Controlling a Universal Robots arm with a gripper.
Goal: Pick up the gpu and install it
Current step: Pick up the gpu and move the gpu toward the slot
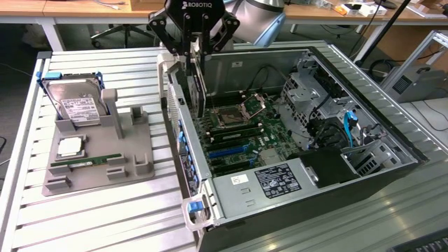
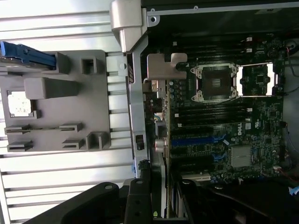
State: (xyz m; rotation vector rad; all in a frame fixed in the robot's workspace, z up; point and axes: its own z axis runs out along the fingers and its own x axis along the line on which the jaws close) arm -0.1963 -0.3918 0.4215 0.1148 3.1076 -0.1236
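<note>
The gpu (image 1: 199, 89) is a thin dark card hanging on edge, its dark lower edge pointing down into the open computer case (image 1: 364, 79). My gripper (image 1: 192, 54) is shut on the card's upper edge, just inside the case wall on the exterior view's left. In the wrist view the gpu (image 2: 160, 140) runs edge-on away from my gripper (image 2: 159, 191), and its metal bracket (image 2: 161, 67) sits beside the case wall. The card hangs above the motherboard (image 1: 242, 128), close to the blue expansion slots (image 1: 231, 152).
A grey holder tray (image 1: 133, 152) on the slatted table carries a hard drive (image 1: 78, 104), a silver chip (image 1: 70, 147) and a green memory stick (image 1: 87, 160). Inside the case are the processor socket (image 2: 214, 83), the blue slots (image 2: 196, 139), drive cages (image 1: 315, 100) and a power supply (image 1: 280, 181).
</note>
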